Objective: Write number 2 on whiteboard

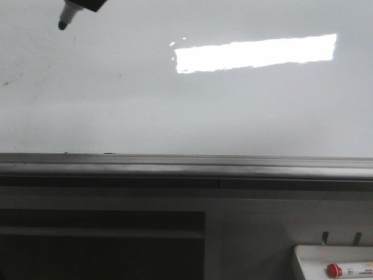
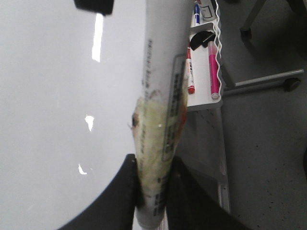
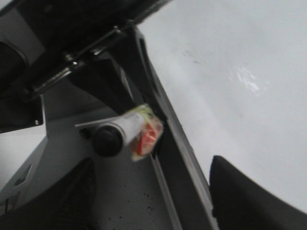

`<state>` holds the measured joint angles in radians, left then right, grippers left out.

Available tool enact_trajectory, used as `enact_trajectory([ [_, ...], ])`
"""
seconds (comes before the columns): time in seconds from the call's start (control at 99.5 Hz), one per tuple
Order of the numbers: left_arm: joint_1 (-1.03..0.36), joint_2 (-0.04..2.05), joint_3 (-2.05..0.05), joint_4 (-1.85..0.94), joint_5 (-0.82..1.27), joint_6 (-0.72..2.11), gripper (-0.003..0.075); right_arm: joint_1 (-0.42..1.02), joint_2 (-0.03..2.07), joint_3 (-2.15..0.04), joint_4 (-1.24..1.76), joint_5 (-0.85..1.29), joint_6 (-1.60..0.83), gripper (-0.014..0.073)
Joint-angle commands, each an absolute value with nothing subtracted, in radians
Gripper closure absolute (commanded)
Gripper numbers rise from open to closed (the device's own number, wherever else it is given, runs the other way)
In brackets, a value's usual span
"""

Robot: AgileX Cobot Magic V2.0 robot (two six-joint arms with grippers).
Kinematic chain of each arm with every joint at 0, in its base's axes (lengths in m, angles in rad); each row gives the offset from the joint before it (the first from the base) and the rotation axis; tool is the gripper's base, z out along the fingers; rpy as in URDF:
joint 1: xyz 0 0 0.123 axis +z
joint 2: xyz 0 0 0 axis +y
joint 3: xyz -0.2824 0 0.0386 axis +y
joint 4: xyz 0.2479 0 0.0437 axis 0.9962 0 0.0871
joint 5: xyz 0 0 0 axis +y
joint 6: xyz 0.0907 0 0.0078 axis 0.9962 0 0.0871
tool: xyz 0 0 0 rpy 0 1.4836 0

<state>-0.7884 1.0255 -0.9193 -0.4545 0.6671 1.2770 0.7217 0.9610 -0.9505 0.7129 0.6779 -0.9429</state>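
Whiteboard (image 1: 116, 99) fills my front view, grey ledge (image 1: 186, 166) below. Left gripper (image 2: 152, 189) pinches marker (image 2: 156, 120), tip (image 1: 62, 24) at board's upper left. Right gripper (image 3: 148, 191) spread. I see no 2.

Glossy white whiteboard (image 1: 116, 105), grey ledge (image 1: 186, 166) — black-tipped marker (image 1: 69, 16), red-capped marker (image 1: 349, 270)

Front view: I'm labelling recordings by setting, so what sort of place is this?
Probably an office, classroom or lab: a large glossy whiteboard with a grey ledge, a small tray holding a red-capped marker, and a wheeled stand foot on speckled floor.
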Motion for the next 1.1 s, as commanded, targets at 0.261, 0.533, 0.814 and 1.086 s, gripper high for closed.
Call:
enact_trajectory([
  [0.261, -0.797, 0.991, -0.955, -0.49, 0.621, 1.279, 0.0741, 0.867, 1.079, -0.998, 0.759, 0.431, -0.972, 0.0144],
  [0.533, -0.797, 0.991, -0.955, -0.516, 0.622, 1.279, 0.0741, 0.867, 1.124, -1.001, 0.89, 0.399, -0.972, 0.0582],
  [0.814, -0.797, 0.965, -0.955, -0.516, 0.562, 1.046, 0.0388, 0.867, 1.125, -1.001, 0.886, 0.371, -0.972, 0.0671],
  [1.086, -0.797, 0.779, -0.953, -0.45, 0.618, 0.716, 0.0188, 0.867, 1.153, -1.001, 0.857, 0.26, -1.017, 0.0671],
])
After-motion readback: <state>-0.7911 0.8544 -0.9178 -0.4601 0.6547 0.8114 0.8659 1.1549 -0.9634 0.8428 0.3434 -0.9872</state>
